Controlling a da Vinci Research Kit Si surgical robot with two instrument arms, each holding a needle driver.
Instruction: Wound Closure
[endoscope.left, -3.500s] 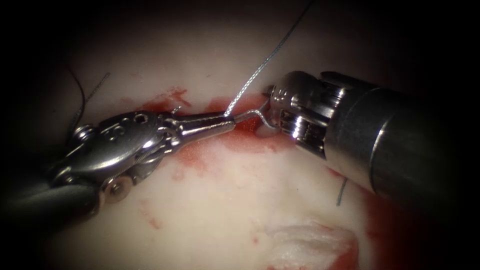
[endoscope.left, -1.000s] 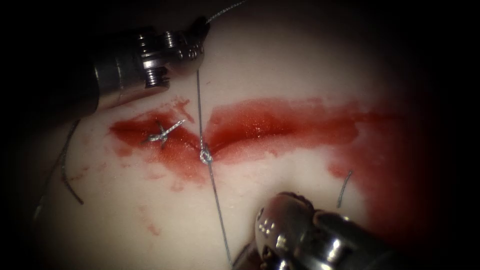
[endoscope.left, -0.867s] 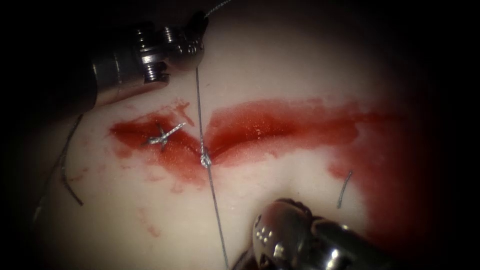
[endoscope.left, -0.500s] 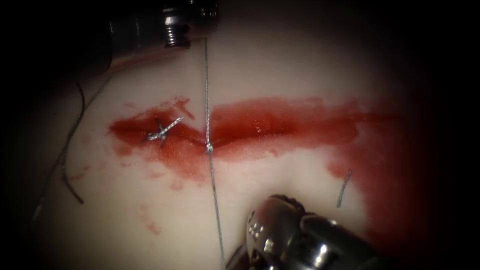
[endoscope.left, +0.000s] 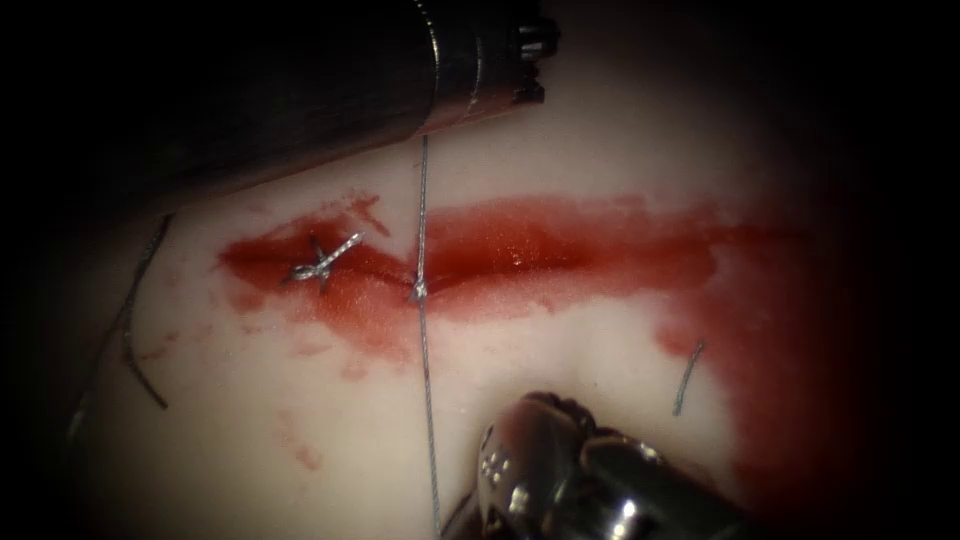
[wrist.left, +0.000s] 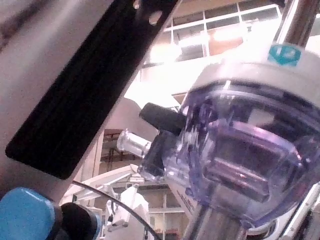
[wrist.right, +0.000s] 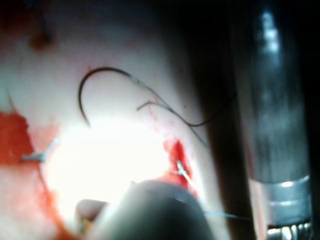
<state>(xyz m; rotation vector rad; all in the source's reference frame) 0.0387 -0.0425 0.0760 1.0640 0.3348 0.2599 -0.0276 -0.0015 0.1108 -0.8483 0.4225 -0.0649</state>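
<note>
Endoscope view puts the left tool (endoscope.left: 490, 65) at the top of the frame, reaching in from the upper left. Its tip is hidden, so we cannot tell whether it is clenched or released. The right tool (endoscope.left: 545, 475) sits at the bottom centre, and we cannot tell its grip either.

Between them the thread (endoscope.left: 424, 210) runs straight and taut from under the left tool, through a small knot (endoscope.left: 418, 292), down to the bottom edge just beside the right tool. The knot lies on the cut (endoscope.left: 520, 255), toward its left part. Further left sits a finished stitch (endoscope.left: 322, 265) with short ends. Red fluid (endoscope.left: 620, 250) spreads along the cut over the pale tissue (endoscope.left: 300, 440), and a cut end of thread (endoscope.left: 686, 378) lies at the lower right.

Right wrist view shows the needle (wrist.right: 102, 69) lying loose on the tissue, not in it and held by neither tool.

We judge the thread light, limp and slippery when wet, and best gripped on a straight run away from the knot. The needle looks stiff and smooth, and is best taken behind mid-curve.
</note>
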